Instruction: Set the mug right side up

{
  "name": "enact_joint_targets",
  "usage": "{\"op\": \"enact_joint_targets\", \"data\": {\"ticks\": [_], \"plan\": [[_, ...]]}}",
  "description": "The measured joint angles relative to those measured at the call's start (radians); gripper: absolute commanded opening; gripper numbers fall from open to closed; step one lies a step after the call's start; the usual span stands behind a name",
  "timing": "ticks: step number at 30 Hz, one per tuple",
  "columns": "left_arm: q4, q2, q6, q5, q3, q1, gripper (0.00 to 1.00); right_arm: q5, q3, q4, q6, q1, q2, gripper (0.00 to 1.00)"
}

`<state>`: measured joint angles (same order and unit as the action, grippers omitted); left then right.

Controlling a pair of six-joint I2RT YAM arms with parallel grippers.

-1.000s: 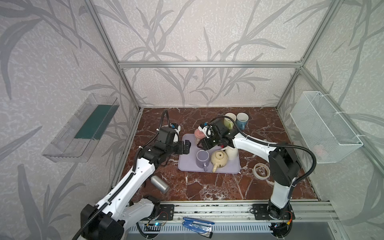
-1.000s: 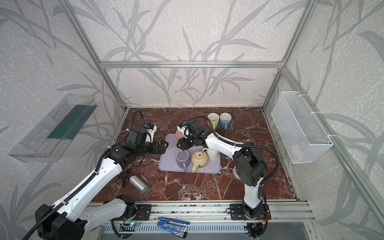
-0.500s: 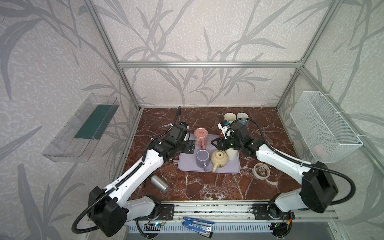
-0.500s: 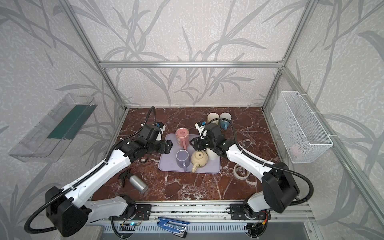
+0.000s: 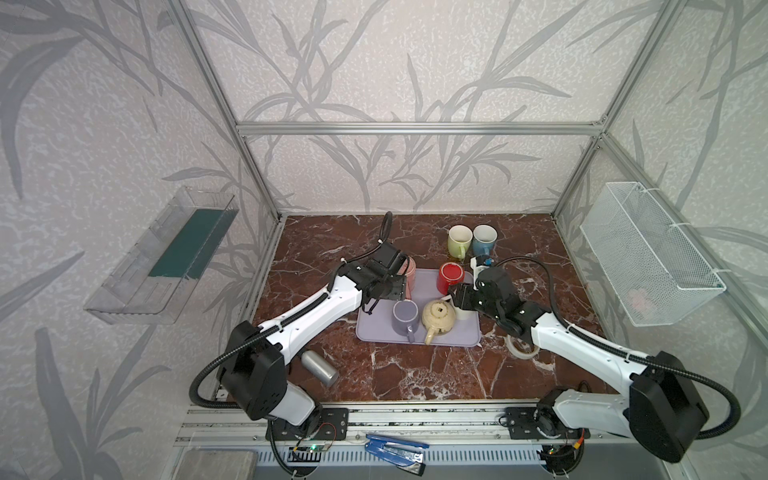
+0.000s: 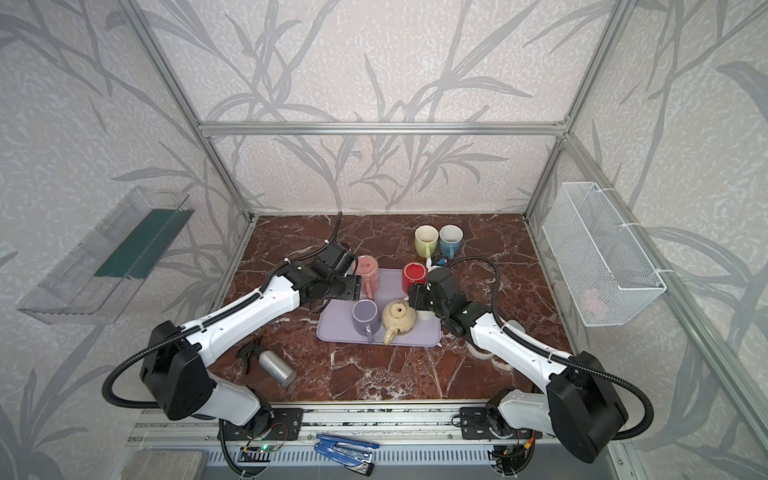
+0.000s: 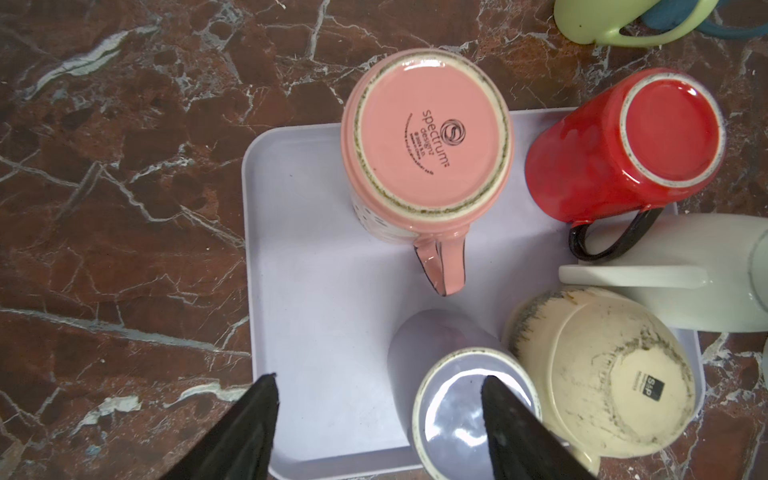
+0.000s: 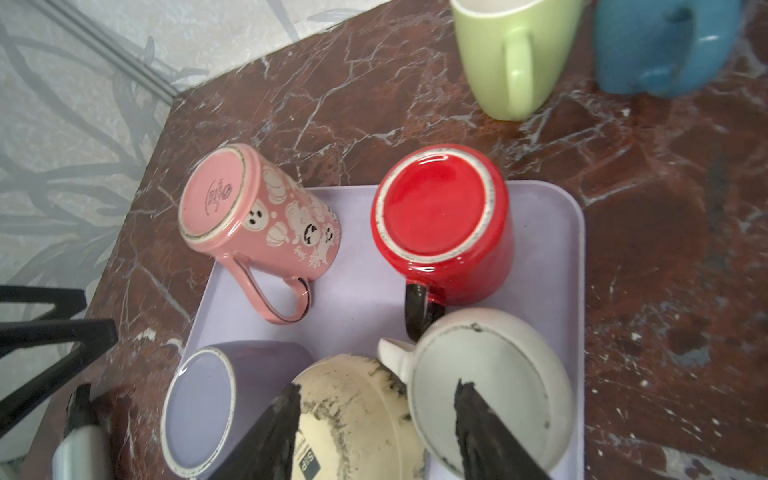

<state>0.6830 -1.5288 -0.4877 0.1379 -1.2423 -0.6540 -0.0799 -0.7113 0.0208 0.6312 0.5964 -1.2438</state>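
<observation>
On the brown marble table [image 5: 415,374] sits a lavender tray [image 5: 376,328], roughly centre, with five mugs on it, all mouth-down. Left gripper [image 7: 378,378] hovers over the tray's left side, just beside the pink mug [image 7: 428,153] and not touching it; its black fingers [image 7: 249,424] are spread with nothing between them, so it grasps nothing. In the wrist view one finger overlaps the base of the purple mug [image 5: 405,316]. Right gripper [image 8: 376,386] hangs over the tray's right near part, jaws parted and empty, one finger showing above the cream mug [image 5: 438,318], the other above the white mug [image 8: 490,382]; I can't tell if either touches. The pink mug stands upside down at the tray's far left corner, base up with a printed logo, handle pointing toward the near side. Red mug [image 5: 452,276] is at the far right of the tray, inverted, black handle toward the white mug. Green mug [image 5: 459,239] and blue mug [image 5: 484,239] stand upright off the tray, far side, close side by side. Silver can [image 5: 319,368] lies on its side near left. Tape roll [image 5: 521,349] lies right of the tray, partly under the right arm.
</observation>
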Motion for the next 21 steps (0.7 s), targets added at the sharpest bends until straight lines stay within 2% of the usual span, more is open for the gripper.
{"op": "enact_joint_targets", "data": {"ticks": [8, 21], "plan": [[-0.002, -0.132, -0.032, -0.003, -0.08, -0.016, 0.72, -0.094, 0.087, -0.042, 0.049, 0.0, 0.082, 0.61], [0.001, -0.27, -0.047, 0.012, -0.15, -0.026, 0.69, -0.099, 0.142, -0.114, 0.052, 0.0, 0.145, 0.61]]}}
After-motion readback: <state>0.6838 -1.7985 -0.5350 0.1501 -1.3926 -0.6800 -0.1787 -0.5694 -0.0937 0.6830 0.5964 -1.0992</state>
